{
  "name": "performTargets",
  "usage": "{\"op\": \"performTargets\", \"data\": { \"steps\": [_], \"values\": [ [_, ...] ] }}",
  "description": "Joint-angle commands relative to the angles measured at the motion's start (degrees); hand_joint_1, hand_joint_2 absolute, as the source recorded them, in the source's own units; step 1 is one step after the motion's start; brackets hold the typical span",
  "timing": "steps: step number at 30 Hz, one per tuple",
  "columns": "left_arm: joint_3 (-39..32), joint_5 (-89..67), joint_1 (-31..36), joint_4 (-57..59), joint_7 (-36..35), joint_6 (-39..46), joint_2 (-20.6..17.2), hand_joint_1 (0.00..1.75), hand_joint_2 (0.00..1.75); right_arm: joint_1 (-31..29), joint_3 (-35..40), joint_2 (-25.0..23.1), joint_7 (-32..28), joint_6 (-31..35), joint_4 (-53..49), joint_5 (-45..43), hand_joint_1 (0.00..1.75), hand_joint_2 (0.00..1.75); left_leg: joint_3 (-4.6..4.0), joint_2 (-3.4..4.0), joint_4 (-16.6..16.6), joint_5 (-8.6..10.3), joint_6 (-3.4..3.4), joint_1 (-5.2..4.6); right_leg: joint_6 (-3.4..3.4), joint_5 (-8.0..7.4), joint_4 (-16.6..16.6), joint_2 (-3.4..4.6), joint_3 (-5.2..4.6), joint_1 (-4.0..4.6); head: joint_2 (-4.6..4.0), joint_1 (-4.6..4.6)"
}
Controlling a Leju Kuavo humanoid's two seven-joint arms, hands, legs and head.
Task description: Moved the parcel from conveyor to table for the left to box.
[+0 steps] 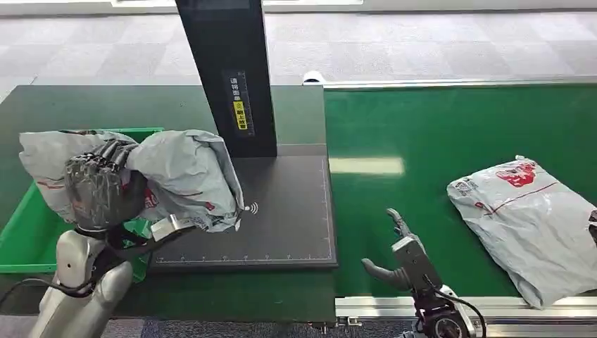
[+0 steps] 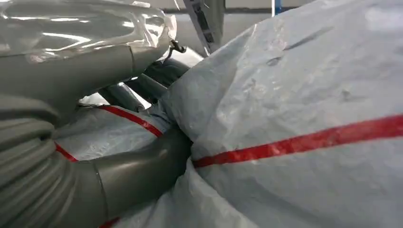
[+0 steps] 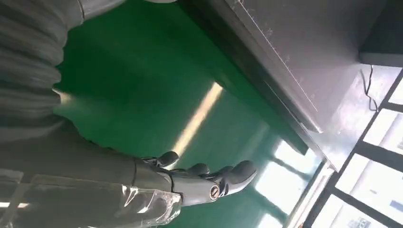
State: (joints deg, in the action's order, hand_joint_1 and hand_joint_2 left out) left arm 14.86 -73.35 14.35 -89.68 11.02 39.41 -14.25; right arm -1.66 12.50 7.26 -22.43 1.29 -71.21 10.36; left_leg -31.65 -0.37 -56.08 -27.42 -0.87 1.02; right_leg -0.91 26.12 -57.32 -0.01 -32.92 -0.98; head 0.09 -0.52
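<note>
Green conveyor takes up my right side, wide bare belt between its near rail and far edge. Dark table on my left, black scanner pad butting the belt edge, post standing at the pad's back. Green box at the table's left edge. Second parcel lies near the belt's near rail. My left hand grips the parcel, lifted over the box rim and pad's left edge. Right hand open, empty, over the belt's near edge.
</note>
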Motion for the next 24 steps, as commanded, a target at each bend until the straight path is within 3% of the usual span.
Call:
{"op": "performTargets", "data": {
  "steps": [1,6,11,21,22,23,24],
  "values": [
    [-8.5,2.6,5.4,10.4,-6.3,-3.9,1.7,1.75,1.75,0.5,0.3,0.5,0.7,0.3,-0.6,0.0,0.00,1.75,0.00,-0.03,0.0,0.00,0.04,0.00,0.04,0.01,0.0,-0.05,0.02,0.01,0.00,0.00],
    [-18.5,8.0,14.1,30.8,-9.6,-8.9,1.5,1.75,1.75,0.4,1.0,-0.5,1.8,1.0,-0.3,0.8,0.00,1.75,-0.01,0.00,0.1,0.08,0.00,0.01,0.12,-0.05,0.0,-0.03,-0.03,0.03,0.00,0.00],
    [-21.3,6.4,21.3,50.1,-17.8,-20.2,-0.8,1.75,1.75,-1.4,1.6,-0.6,2.6,0.7,1.0,1.5,0.00,1.75,0.01,-0.01,0.1,0.11,0.01,0.08,0.16,-0.10,0.0,-0.05,-0.03,0.10,0.00,0.00],
    [-22.9,6.7,23.3,57.5,-19.5,-23.3,-1.9,1.75,1.75,-2.4,1.7,-0.7,2.6,0.1,2.2,1.7,0.00,1.75,-0.09,0.09,0.0,0.05,0.00,0.08,0.15,-0.05,0.0,0.04,-0.10,0.10,0.00,0.00],
    [-23.0,6.7,23.5,57.6,-19.2,-22.4,-1.9,1.17,1.75,-2.6,1.7,-0.8,2.7,0.1,2.2,1.8,0.00,1.75,-0.12,0.06,0.0,0.04,-0.02,0.09,0.14,-0.05,0.0,0.03,-0.10,0.11,0.00,0.02],
    [-23.3,6.9,23.7,57.5,-18.6,-20.6,-1.7,0.38,1.75,-2.7,1.7,-0.9,2.9,0.0,2.1,1.9,0.00,1.75,-0.17,0.05,0.0,0.05,-0.04,0.08,0.13,-0.05,0.0,0.03,-0.16,0.09,0.00,-0.02],
    [-23.7,7.3,23.8,57.3,-17.8,-18.3,-1.4,0.00,1.75,-2.7,1.7,-1.0,3.1,0.0,1.8,1.9,0.00,1.75,-0.18,0.11,0.0,0.05,-0.03,0.10,0.16,-0.08,0.0,0.07,-0.19,0.12,0.00,0.00]
  ]
}}
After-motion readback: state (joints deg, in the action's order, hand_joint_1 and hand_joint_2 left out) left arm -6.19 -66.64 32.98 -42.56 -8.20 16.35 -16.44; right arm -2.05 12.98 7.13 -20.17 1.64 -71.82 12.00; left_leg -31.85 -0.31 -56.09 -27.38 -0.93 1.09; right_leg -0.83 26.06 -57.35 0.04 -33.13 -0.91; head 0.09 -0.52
